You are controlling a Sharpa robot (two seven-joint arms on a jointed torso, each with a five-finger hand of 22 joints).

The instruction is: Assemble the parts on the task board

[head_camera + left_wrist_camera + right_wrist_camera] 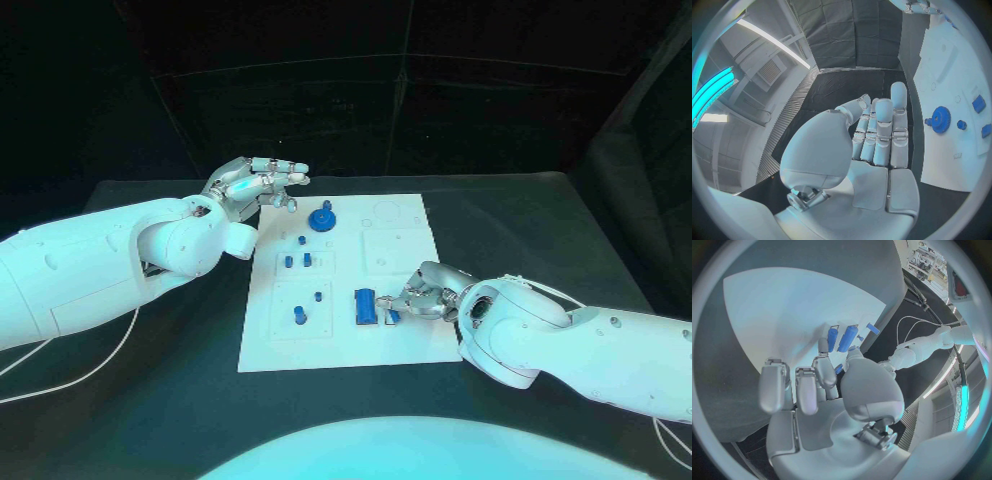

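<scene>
Parts on the task board (411,345) are what you are working with: the white board lies in the middle of the black table (577,230), with a blue gear (323,217) near its far left corner, several small blue pegs (307,260) down its left half, and a long blue block (365,306) near the right hand. Your right hand (421,295) is well above the board's near right part, thumb and a finger closed on nothing visible, with a small blue piece (392,316) on the board below them just beside that long block; in the right wrist view the piece lies beyond the fingertips, so line them up over it before you push. It is already at its seat beside the block; push it down into place. Your left hand (260,187) hovers off the board's far left corner, fingers loosely curled and holding nothing; it is near the gear, so keep it still or draw it outward. Free room lies over the board's bare right half and near edge; the crowded zone is the left column of pegs.
</scene>
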